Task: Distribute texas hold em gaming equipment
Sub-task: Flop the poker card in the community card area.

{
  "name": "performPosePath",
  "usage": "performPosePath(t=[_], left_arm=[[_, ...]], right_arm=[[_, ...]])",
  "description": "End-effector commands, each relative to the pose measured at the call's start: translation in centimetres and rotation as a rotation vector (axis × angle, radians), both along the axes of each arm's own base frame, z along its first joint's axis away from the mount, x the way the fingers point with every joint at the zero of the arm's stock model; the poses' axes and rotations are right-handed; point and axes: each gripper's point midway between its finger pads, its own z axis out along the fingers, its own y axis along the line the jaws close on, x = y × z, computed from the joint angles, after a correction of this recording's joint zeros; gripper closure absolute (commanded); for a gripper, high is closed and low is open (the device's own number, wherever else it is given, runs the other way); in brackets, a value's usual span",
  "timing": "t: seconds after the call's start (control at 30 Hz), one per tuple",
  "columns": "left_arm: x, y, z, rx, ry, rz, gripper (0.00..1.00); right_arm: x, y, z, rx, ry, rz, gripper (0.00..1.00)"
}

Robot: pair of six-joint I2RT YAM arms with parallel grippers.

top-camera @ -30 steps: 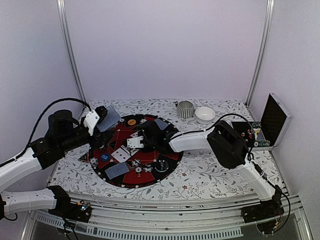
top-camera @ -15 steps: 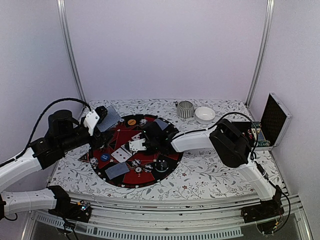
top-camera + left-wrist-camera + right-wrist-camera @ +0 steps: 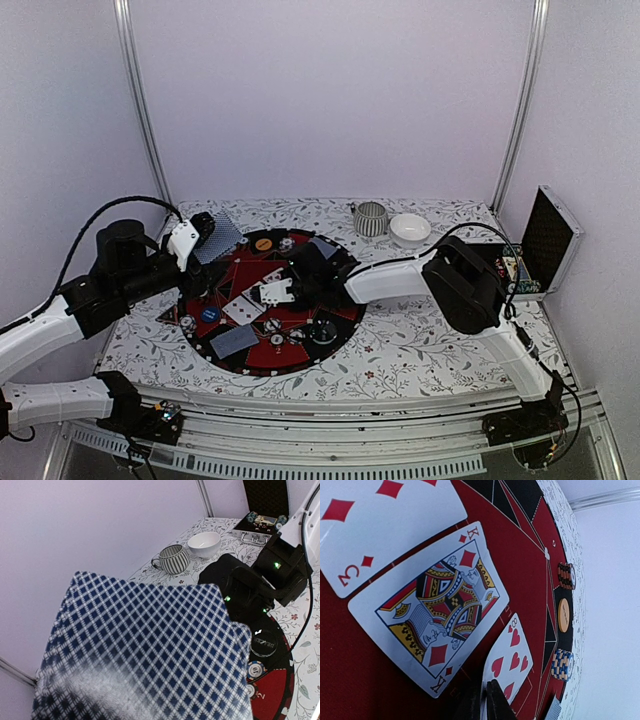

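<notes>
Right hand (image 3: 487, 700) sits low on the mat (image 3: 520, 570). Its fingers are pressed together at the near corner of the eight of hearts (image 3: 510, 660); whether they pinch that card or only touch it I cannot tell. Over the last second this hand has crept slightly nearer across the middle of the mat, its elbow lifting behind it. Nothing else on the table has shifted.

Just beyond the eight lies the king of diamonds (image 3: 437, 615), face up. Past that is the three of diamonds (image 3: 370, 530), also face up and not overlapping the king. Out at the rim an orange chip (image 3: 563, 615) lies flat beside a chip stack (image 3: 561, 664).

Left hand (image 3: 197, 232) has stayed put over the mat's far left edge, clamped on the stack of blue-checked cards (image 3: 150, 645). Farthest back, the ribbed cup (image 3: 371, 218) and white bowl (image 3: 410, 229) stand side by side.

The small slide looks like the eight being settled as a third face-up card in the centre. If so, letting go comes next, and with the stack still thick the dealing seems only partway through.
</notes>
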Motion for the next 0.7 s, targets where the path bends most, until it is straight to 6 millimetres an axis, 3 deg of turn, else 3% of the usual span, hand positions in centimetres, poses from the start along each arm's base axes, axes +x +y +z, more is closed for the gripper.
performPosePath(t=[0.0,0.13,0.27,0.33,0.47,0.67], left_arm=[[0.3,0.3,1.8,-0.027,-0.046,0.008,0.42],[0.3,0.3,1.8,-0.027,-0.048,0.008,0.42],[0.2,0.3,1.9,-0.029,-0.050,0.006,0.42],[0.2,0.3,1.9,-0.029,-0.049,0.007,0.42],[0.2,0.3,1.9,-0.030,-0.049,0.006,0.42],[0.2,0.4,2.0,-0.032,-0.052,0.009,0.42]], right_arm=[[-1.0,0.1,1.9,0.009,-0.002,0.027,0.87],[-1.4,-0.5,2.6,0.006,-0.029,0.038,0.75],[-1.7,-1.0,3.0,-0.007,-0.046,0.041,0.70],[-2.1,-1.0,4.9,0.014,-0.064,0.050,0.67],[-2.8,-0.9,6.7,0.039,-0.076,0.060,0.62],[-4.4,-1.3,12.0,0.179,-0.035,0.057,0.55]])
